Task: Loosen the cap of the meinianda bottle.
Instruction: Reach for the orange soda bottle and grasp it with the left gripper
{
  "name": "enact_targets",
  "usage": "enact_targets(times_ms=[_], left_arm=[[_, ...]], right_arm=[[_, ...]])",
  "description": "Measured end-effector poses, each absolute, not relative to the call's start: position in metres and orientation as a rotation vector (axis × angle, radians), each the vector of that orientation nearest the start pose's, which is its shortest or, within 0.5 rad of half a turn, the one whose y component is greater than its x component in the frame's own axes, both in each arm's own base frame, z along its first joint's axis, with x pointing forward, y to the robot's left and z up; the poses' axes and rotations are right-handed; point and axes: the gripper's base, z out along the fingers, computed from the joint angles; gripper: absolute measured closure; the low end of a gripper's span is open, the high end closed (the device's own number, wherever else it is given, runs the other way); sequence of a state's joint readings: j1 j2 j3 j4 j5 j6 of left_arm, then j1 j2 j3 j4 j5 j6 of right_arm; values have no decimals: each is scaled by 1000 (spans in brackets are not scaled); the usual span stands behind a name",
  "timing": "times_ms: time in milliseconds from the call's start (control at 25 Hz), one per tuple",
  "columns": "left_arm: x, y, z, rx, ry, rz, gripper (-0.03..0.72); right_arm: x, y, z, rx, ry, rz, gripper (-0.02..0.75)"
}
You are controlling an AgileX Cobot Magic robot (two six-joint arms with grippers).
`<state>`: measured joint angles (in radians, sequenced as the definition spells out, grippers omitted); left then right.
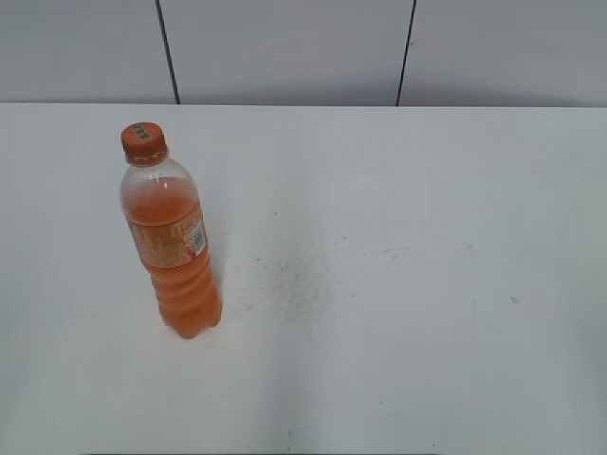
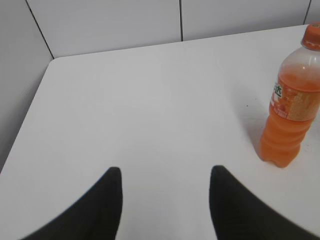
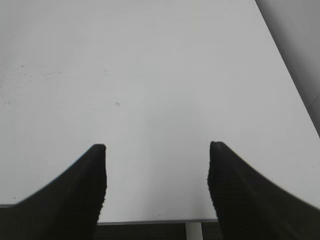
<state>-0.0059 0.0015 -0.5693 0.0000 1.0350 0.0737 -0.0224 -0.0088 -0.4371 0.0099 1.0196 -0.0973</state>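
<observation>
Exterior view: one meinianda bottle (image 1: 173, 248) stood upright on the white bench (image 1: 398, 284), left of centre, with no arm in sight.
Caps: one, the cap (image 1: 144, 143) sat on the bottle's neck.
Left wrist view: one left pincer (image 2: 165, 172), fingers spread apart and holding nothing, hung over bare bench, the bottle (image 2: 292, 107) well off to its right.
Right wrist view: one right pincer (image 3: 157, 147), fingers likewise apart and empty, above the bench's near edge.
Marks: faint dark specks on the bench beside the bottle.
</observation>
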Motion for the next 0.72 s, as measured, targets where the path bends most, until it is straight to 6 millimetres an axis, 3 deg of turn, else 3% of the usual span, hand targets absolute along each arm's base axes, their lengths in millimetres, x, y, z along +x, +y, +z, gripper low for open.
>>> enact_targets(times_ms=[720], left_arm=[[-12, 0, 298, 78, 1949, 45, 383]], right_arm=[[2, 1, 263, -77, 2056, -62, 258]])
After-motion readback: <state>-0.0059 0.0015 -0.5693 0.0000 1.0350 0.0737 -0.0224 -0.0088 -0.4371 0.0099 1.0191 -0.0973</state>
